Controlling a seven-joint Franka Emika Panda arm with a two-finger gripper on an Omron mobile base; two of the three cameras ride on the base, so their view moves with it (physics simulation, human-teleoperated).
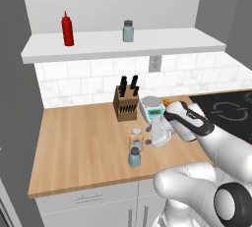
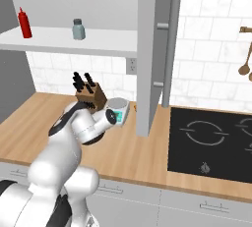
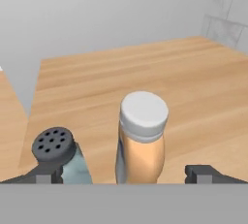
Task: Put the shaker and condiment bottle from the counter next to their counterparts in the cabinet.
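Looking along your hand camera, you see the two-finger gripper [image 3: 126, 173] spread wide, its dark fingertips [image 3: 203, 173] standing apart at either side with nothing clamped between them. Between those tips stands the stubby tan-orange condiment bottle with the pale whitish cap [image 3: 141, 138], upright on the long light-wood counter [image 3: 121, 77]; neither fingertip touches it, as far as you can tell. Just beside the bottle, right at the left-hand fingertip, stands the small blue-grey translucent shaker with the dark perforated cap [image 3: 60, 156], also upright; whether that tip touches it you cannot tell.

From the left base view you find the gripper [image 1: 158, 135] reaching low over the counter [image 1: 78, 142], with the condiment bottle [image 1: 136, 139] just in front of it and the shaker [image 1: 134, 157] just beside the bottle, nearer the counter's front edge. Behind the gripper sit a wooden knife block with black handles [image 1: 125, 102] and a pale kitchen scale with a green display [image 1: 152, 108].

High above the gripper, the open wall cabinet with its long white shelf board [image 1: 123, 46] carries the counterparts: the red squeeze bottle with a pointed nozzle [image 1: 67, 29] and, well apart from it, the pale grey-green shaker with a dark cap [image 1: 128, 31]. A black hob [image 1: 229, 110] lies well off to the arm's right side.
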